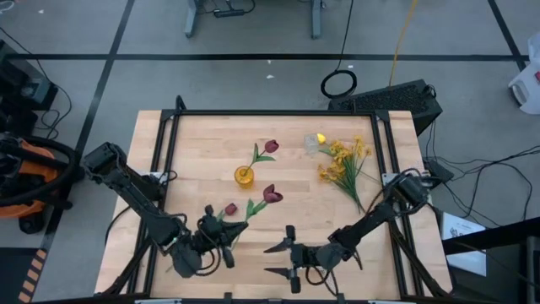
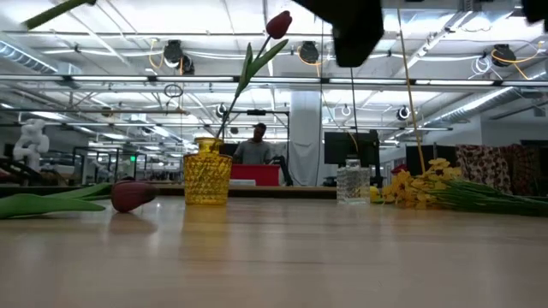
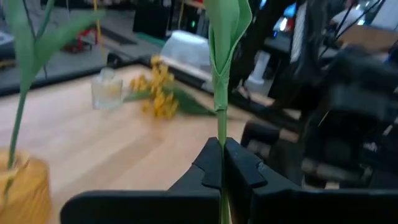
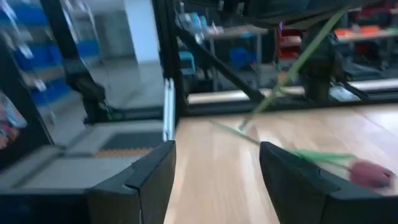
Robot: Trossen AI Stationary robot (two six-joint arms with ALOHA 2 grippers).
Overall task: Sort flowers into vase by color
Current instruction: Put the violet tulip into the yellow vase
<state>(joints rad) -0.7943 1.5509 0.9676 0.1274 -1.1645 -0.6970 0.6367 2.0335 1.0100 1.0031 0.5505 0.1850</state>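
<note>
My left gripper [image 1: 221, 234] is shut on the stem of a dark red tulip [image 1: 272, 195], near the table's front left. A second red tulip [image 1: 230, 209] lies flat on the table beside it, also seen in the low view [image 2: 133, 195]. A third red tulip [image 1: 270, 147] stands in the yellow vase [image 1: 244, 176]. A spray of small yellow blossoms [image 1: 344, 163] lies at the right. A small clear vase [image 1: 311, 144] has a yellow bloom [image 1: 321, 138] beside it. My right gripper [image 1: 283, 258] stands open at the front centre with nothing between its fingers. My left gripper pinches the tulip's green stem [image 3: 220, 134] between its two shut fingers, below the leaves. The fingers lie across the stem and reach out nearly level. The tulip is lifted clear of the table; its stem rises from the fingers, slanting toward the table's middle.
Bare wood lies between the two grippers and the vases. Black frame rails [image 1: 278, 112] run along the table's far and side edges. A person [image 2: 257, 145] shows in the room behind the yellow vase.
</note>
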